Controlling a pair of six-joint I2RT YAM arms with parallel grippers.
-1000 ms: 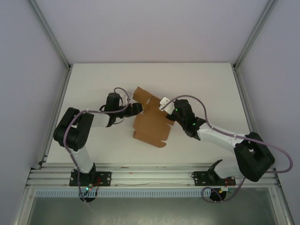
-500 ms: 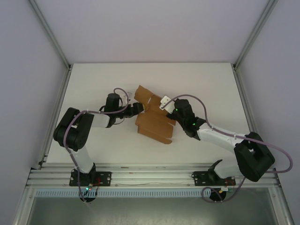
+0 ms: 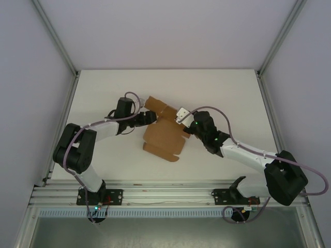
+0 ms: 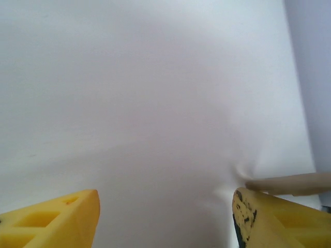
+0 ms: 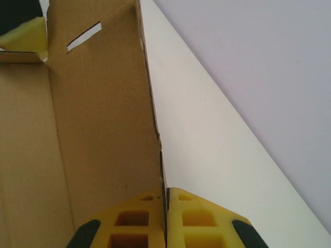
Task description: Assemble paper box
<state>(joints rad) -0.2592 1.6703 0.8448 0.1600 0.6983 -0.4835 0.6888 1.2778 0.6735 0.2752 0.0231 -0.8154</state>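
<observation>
Paper box (image 3: 161, 137) is held up above table (image 3: 232, 88), approx. mid-table, betw. both grippers. Left gripper (image 3: 151, 118) sits at box's far-left corner, jaws apart, nothing betw. them. L wrist view: box edge comes in from the right, just above the right-hand finger. Right gripper (image 5: 165, 206) is on box's right side, upright wall edge pinched betw. jaws. Box floor lies left of that wall, bare table to the right.

The paper box (image 3: 163, 137) has shifted left; the left end effector (image 3: 150, 118) widened.
</observation>
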